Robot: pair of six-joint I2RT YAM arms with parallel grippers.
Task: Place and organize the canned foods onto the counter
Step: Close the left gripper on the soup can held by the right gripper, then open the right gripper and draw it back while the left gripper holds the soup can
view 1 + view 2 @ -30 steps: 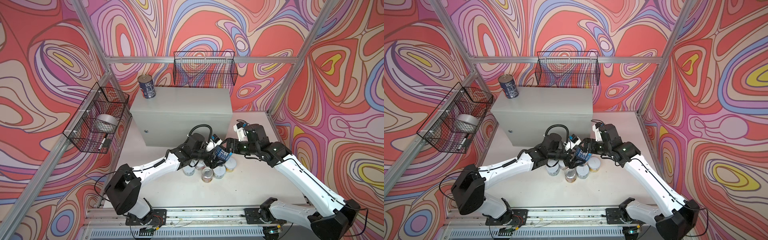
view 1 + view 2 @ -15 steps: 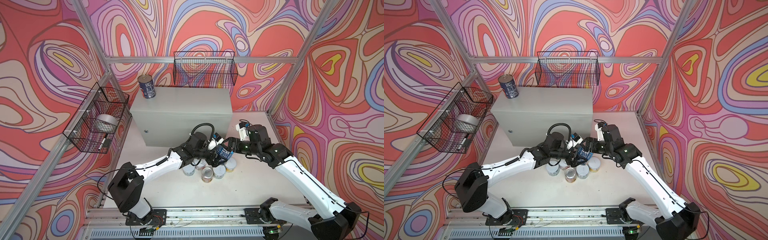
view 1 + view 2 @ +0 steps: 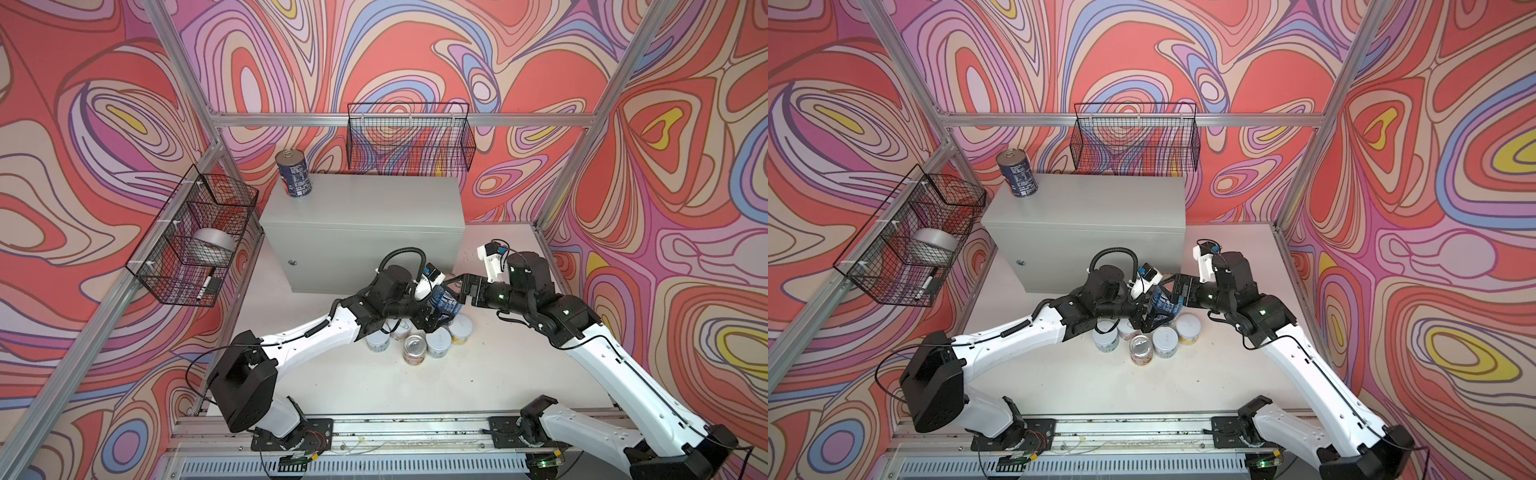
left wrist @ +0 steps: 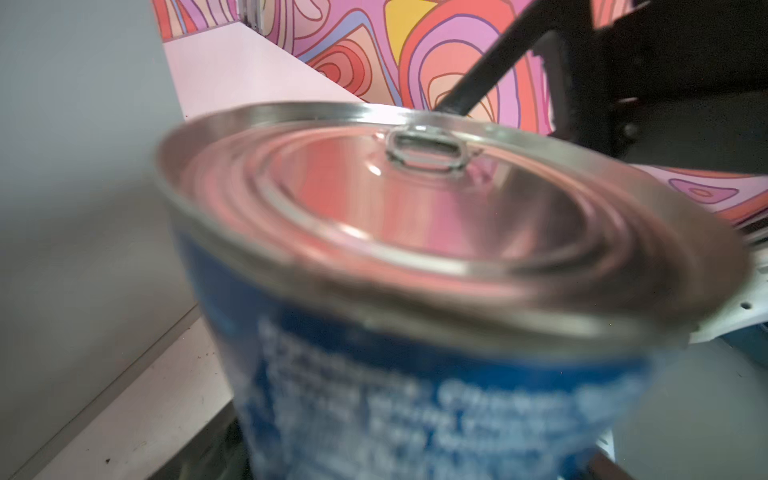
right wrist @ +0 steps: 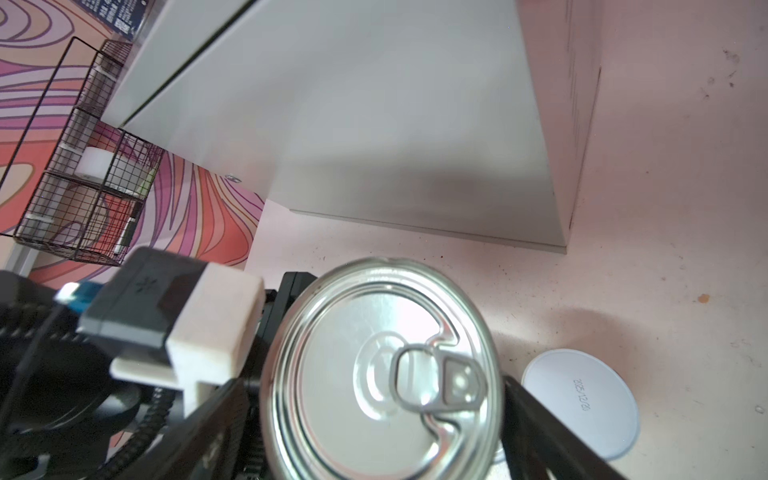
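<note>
Blue label and silver lid: the blue can (image 3: 445, 300) hangs off the table between your two arms, just in front of the counter (image 3: 374, 203) and near its right front corner. Its long axis is tilted. The lid leans up toward the right gripper (image 3: 457, 291), and the base points down at the short cans (image 3: 436, 343) standing on the table below.

Your left gripper (image 3: 430, 322) grasps it low on the body. The left wrist view shows mostly lid and label, so those fingers are hidden. Your right fingers (image 5: 540, 432) straddle the lid end, but I cannot tell whether they pinch it or stand clear.

What matters next is that the counter's top lies above and behind the can, not level with it. You will likely need to raise the can past the front edge before carrying it back, and bring its axis upright before setting it down. The far can (image 3: 294, 174) stands at the back left corner, and the space beside it is free.
</note>
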